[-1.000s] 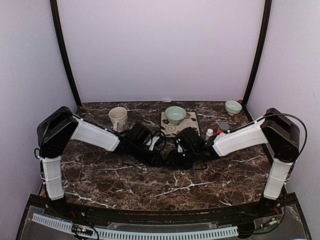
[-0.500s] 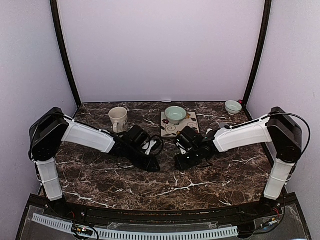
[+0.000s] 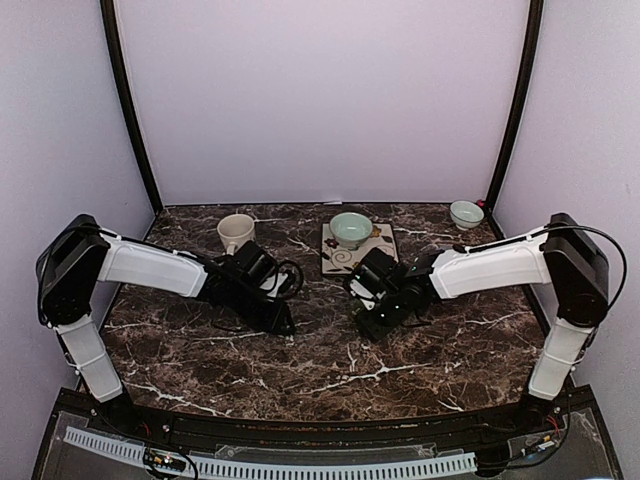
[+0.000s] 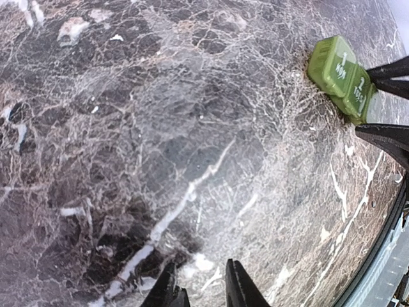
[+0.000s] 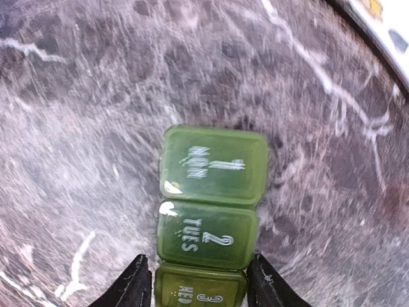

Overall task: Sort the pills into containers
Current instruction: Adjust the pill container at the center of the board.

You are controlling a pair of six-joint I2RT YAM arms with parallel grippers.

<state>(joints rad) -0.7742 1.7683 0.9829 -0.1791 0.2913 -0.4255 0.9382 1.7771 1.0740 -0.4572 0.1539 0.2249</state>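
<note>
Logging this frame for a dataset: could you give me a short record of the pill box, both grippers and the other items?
pill box: flat on table; MON, TUES, WED lids shut
right gripper: straddles WED end; contact unclear
left gripper: narrow gap, empty, apart from pill box
mug: rear left, upright
centre bowl: on tile
corner bowl: rear right
pills: none visible
</note>
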